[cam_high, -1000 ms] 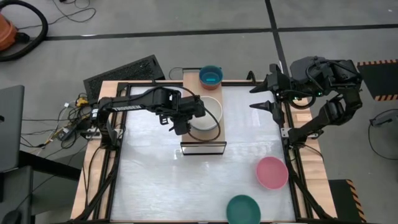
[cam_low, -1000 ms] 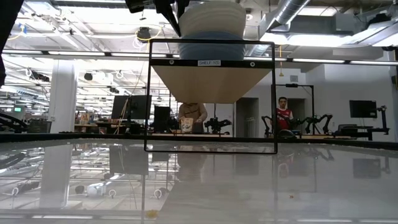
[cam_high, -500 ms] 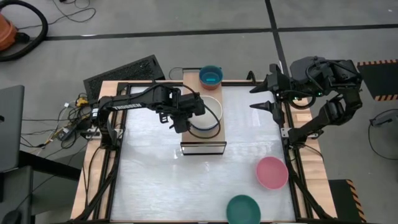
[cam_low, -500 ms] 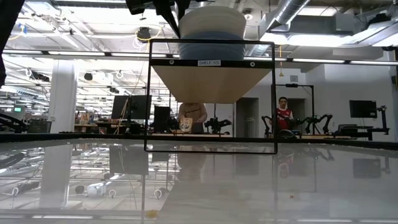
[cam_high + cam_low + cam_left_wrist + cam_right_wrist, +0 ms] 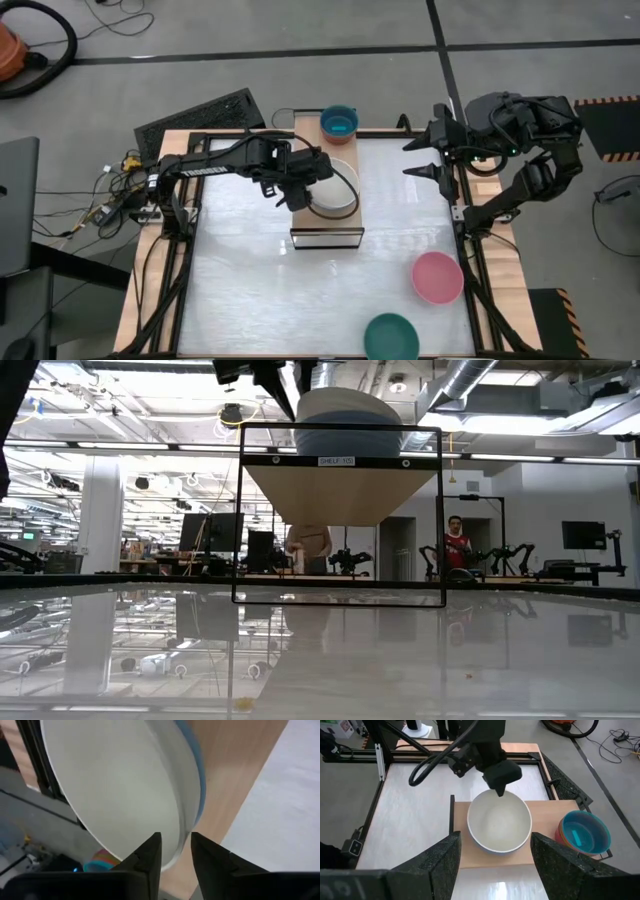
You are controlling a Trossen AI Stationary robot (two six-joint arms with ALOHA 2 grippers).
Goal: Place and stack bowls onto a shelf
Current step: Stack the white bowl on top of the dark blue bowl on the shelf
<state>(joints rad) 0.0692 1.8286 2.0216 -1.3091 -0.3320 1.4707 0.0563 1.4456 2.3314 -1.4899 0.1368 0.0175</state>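
Shelf (image 5: pixel 322 232): white bowl (image 5: pixel 336 196), rim betw left pincer (image 5: pixel 303 198) fingers.

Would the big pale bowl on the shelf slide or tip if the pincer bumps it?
Probably slide: the pale bowl looks smooth, and so does the wooden shelf. It seems light, thin plastic. Its wide, low shape likely resists tipping, but a push on the rim by the left pincer might rock it.

One small label is all I can read.
It sits on the dark metal front edge of the raised light-wood shelf (image 5: pixel 340 461), seemingly "SHELF 100".
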